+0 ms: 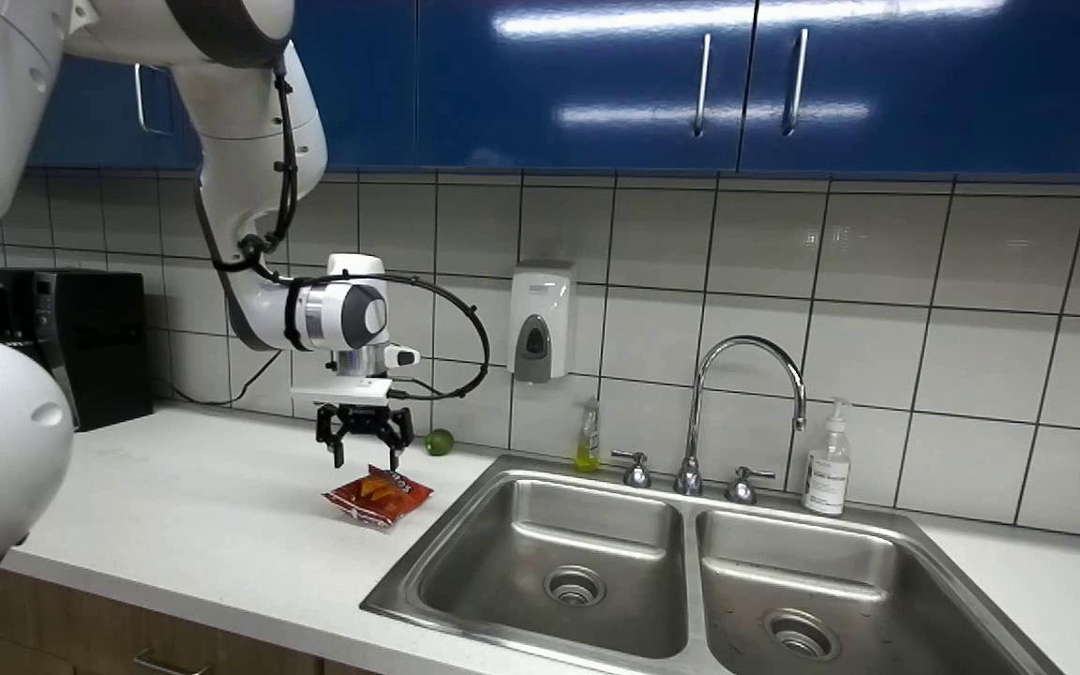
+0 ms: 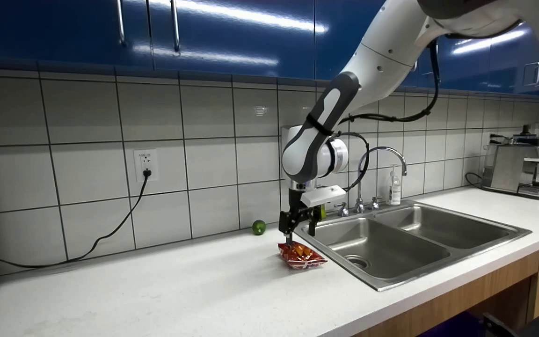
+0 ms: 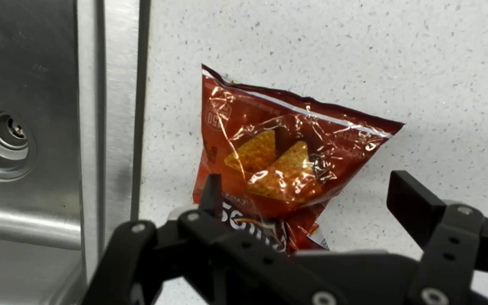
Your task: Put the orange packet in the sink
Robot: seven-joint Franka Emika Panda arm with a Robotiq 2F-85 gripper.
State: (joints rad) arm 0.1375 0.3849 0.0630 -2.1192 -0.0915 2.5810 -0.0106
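Observation:
The orange packet [image 1: 377,498] lies crinkled on the white counter beside the sink's rim. It also shows in an exterior view [image 2: 300,258] and in the wrist view [image 3: 286,127]. My gripper [image 1: 367,461] hangs just above the packet, pointing down, with its fingers apart and nothing between them. It also shows in an exterior view [image 2: 301,237]. In the wrist view, my gripper [image 3: 306,184] has one finger overlapping the packet's lettered end and the other over bare counter; that end is partly hidden. The sink [image 1: 493,562], the left basin, also shows in an exterior view [image 2: 391,255] and in the wrist view [image 3: 49,80].
A green lime [image 1: 440,442] sits by the tiled wall. The right-hand basin [image 1: 863,609] adjoins. A tall faucet [image 1: 696,412], a yellow spray bottle [image 1: 588,441] and a pump bottle [image 1: 827,473] stand behind the basins. A black machine [image 1: 95,347] stands on the counter.

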